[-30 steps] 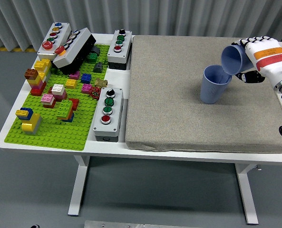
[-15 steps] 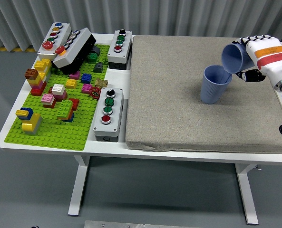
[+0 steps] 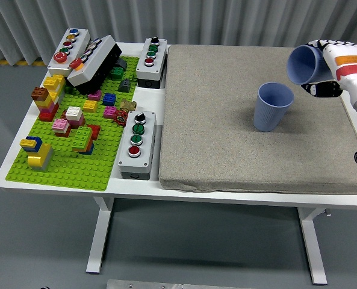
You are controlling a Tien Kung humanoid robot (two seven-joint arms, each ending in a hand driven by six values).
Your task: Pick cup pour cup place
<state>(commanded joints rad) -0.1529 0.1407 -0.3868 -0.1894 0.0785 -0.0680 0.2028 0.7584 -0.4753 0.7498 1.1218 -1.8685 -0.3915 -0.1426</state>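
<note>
A blue cup (image 3: 272, 107) stands upright on the grey mat (image 3: 226, 138), right of its middle. My right hand (image 3: 332, 63), white with an orange band, is shut on a second blue cup (image 3: 303, 64). That cup lies tilted with its mouth facing left, raised above and to the right of the standing cup, not touching it. The left arm is out of sight.
A green baseplate (image 3: 70, 165) with several coloured bricks fills the table's left part. Grey button boxes (image 3: 137, 144) stand beside the mat's left edge, others (image 3: 151, 62) at the back left (image 3: 82, 55). The mat's right edge lies under my right arm.
My right hand has lifted the tilted cup up and to the right, away from the standing cup's rim. The standing cup has not moved.
</note>
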